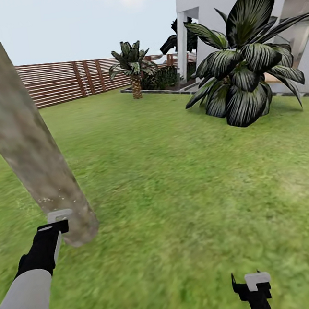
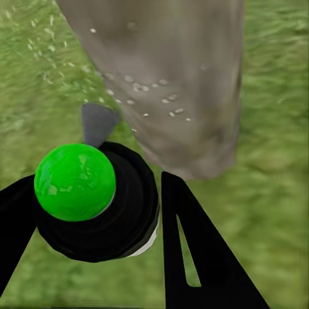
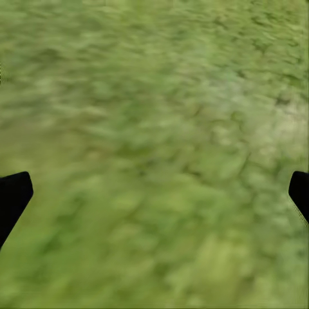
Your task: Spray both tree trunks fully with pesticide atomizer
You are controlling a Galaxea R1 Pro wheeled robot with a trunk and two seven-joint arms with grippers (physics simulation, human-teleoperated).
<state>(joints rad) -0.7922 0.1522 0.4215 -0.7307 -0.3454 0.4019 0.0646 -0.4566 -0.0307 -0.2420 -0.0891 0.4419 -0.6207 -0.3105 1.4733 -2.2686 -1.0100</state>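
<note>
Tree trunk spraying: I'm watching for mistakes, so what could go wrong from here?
1. The left pincer holds the bottle very near the trunk's base; it might bump the bark.
2. White specks show low on the trunk; higher bark could stay uncovered.

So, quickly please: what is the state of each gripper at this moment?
Left gripper: shut on the pesticide atomizer, aimed at the base of the tree trunk.
Right gripper: open, empty, over the lawn.
</note>
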